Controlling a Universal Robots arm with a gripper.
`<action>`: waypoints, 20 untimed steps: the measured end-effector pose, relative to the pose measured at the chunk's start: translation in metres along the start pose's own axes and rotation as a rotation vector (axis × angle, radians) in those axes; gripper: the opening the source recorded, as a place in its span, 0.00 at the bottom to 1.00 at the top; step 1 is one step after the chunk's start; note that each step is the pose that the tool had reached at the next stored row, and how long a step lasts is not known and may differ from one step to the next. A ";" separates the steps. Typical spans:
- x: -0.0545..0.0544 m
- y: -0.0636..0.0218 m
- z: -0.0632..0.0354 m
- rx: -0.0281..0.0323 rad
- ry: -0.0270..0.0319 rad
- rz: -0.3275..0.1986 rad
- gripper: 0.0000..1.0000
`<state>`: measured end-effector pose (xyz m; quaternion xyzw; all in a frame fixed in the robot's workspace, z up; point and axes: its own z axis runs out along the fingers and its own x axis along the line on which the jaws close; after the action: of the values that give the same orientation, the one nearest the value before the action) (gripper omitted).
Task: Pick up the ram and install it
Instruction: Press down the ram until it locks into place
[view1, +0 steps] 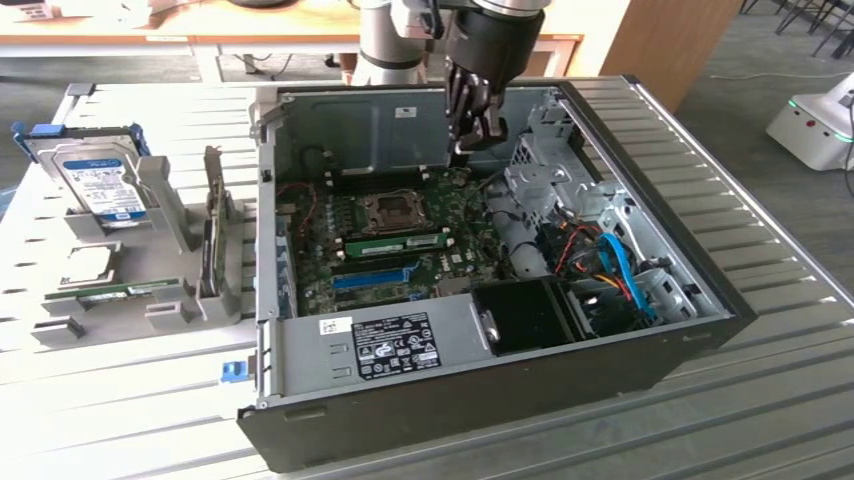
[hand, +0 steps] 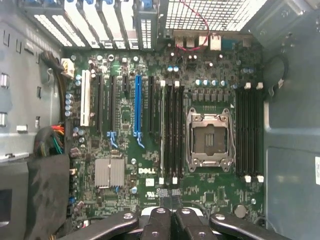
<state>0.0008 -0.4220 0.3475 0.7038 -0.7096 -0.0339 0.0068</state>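
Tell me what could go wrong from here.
The shut gripper hangs close to the metal drive cage; a sideways move could clip it. The open CPU socket lies beside the memory slots, so a drifting descent might hit it. Whether the ram in its slot is latched, I cannot tell.

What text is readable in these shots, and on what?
"DELL": printed on the motherboard, in the wrist view.
White sticker on the case's grey panel: print too small to read.
Label on the drive beside the case: too small to read.
Nothing else can be read.
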 end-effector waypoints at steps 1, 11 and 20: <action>0.000 -0.0015 -0.0001 0.0001 0.0000 0.000 0.11; 0.001 -0.0026 0.0077 0.0000 0.0000 0.000 0.11; 0.002 -0.0036 0.0240 0.0000 0.0000 0.000 0.11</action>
<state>0.0030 -0.4231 0.3233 0.7038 -0.7095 -0.0339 0.0068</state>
